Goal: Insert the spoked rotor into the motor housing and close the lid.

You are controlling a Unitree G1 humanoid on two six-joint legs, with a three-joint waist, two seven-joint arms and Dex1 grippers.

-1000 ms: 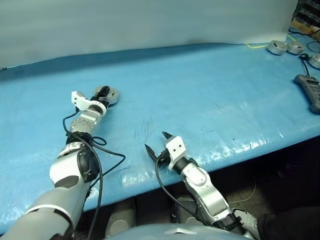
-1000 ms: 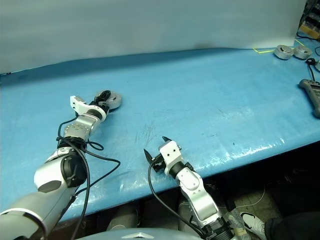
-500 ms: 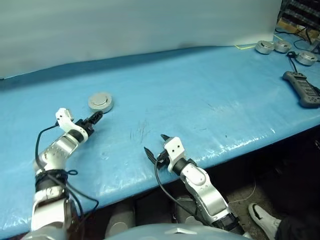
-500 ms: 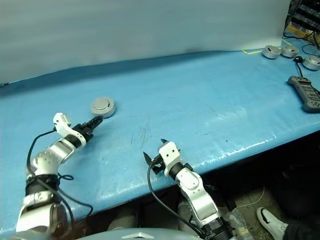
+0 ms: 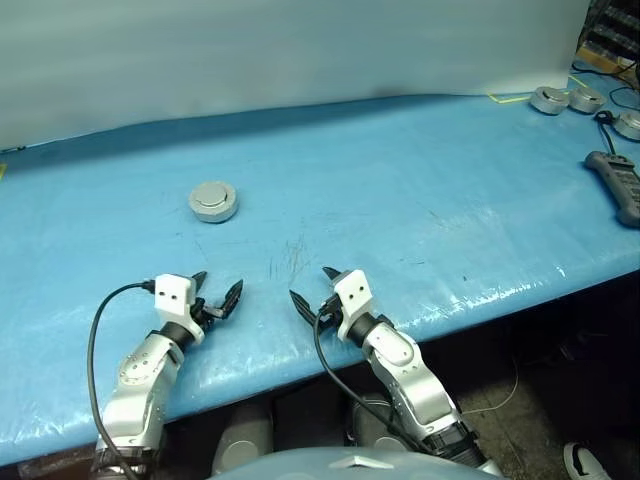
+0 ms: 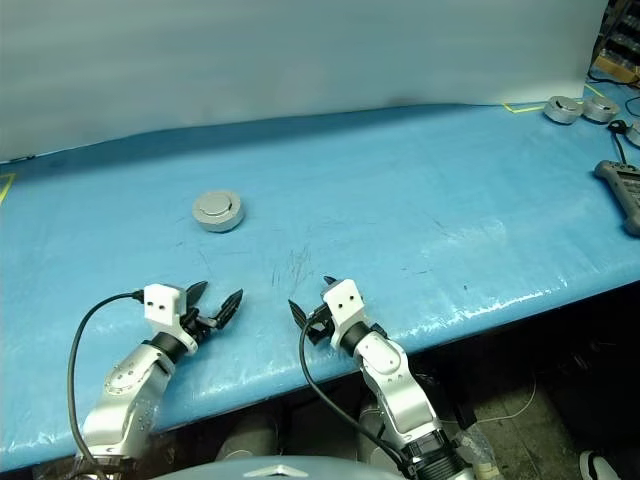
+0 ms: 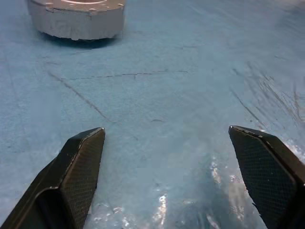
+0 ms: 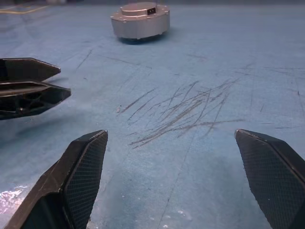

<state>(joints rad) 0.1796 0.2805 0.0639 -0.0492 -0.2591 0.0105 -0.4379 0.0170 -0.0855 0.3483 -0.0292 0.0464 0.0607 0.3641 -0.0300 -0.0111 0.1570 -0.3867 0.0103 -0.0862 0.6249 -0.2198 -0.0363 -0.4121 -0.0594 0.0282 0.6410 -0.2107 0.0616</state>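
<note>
motor housing [image 5: 213, 201] sits shut on the blue surface [image 5: 420, 190], plain silver puck, lid down, so the job reads as done; left gripper [image 5: 217, 296] and right gripper [image 5: 312, 288] hover near the front edge, jaws wide, empty, well apart from it

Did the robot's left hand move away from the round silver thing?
Yes. The left gripper was at the closed housing a second ago; now it is back near the table's front edge, open and empty.
</note>
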